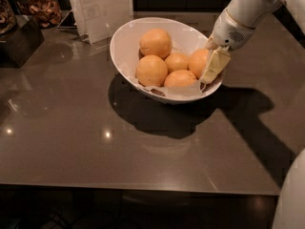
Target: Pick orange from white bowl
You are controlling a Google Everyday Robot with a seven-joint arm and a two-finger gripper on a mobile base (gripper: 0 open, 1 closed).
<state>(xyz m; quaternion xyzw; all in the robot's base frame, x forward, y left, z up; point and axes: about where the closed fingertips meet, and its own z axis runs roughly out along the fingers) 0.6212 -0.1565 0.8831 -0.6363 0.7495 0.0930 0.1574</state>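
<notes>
Fruit fills a large glossy white bowl (122, 56) with an oval, slanted rim. The bowl stands on a dark grey-brown polished tabletop (95, 142) and throws a broad shadow toward the camera. A crumpled white paper lining (177, 91) shows along the bowl's near rim. The task's round, smooth, pale yellow-orange orange (197, 60) lies at the right side of the bowl, touching a smaller orange (176, 61) in the middle, with a third orange (180, 78) just in front of it. A fourth orange (155, 43) sits at the back and a fifth orange (151, 70) at the left. The robot's white arm (248, 8) reaches down from the upper right, and its gripper (213, 67) is inside the bowl at the right rim, its pale cream end lying against the right side of the task's orange. Whether the gripper has closed on the fruit or stands spread cannot be told. Behind the bowl stands a white printed card in a clear stand (102, 8). At the far left are a dark box (19, 44) and a clear jar (40, 6) of brown snacks.
</notes>
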